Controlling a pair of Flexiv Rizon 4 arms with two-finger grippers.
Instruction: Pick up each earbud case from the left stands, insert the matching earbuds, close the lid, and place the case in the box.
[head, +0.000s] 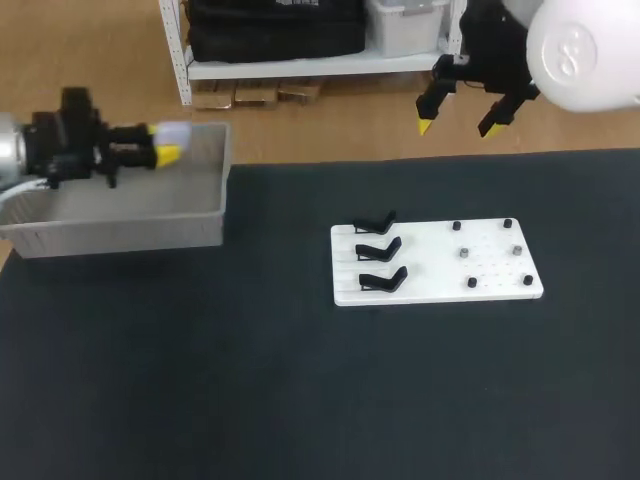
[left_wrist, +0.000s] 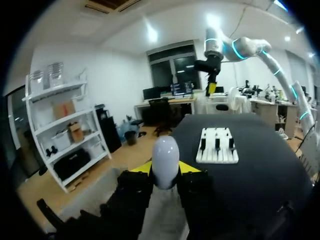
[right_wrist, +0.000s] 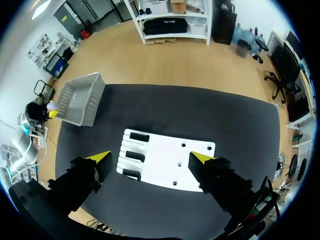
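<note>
The black table (head: 200, 380) is occupied at its left rear by a grey box (head: 120, 235). A white board (head: 440, 290) is laid right of the middle, with three black stands (head: 378, 249) set along its left edge. The right end effector (head: 456, 127) is held high over the table's far edge, fingers spread wide. A white earbud case (left_wrist: 165, 155) is pinched by the left end effector (left_wrist: 165, 170) above the box.
</note>
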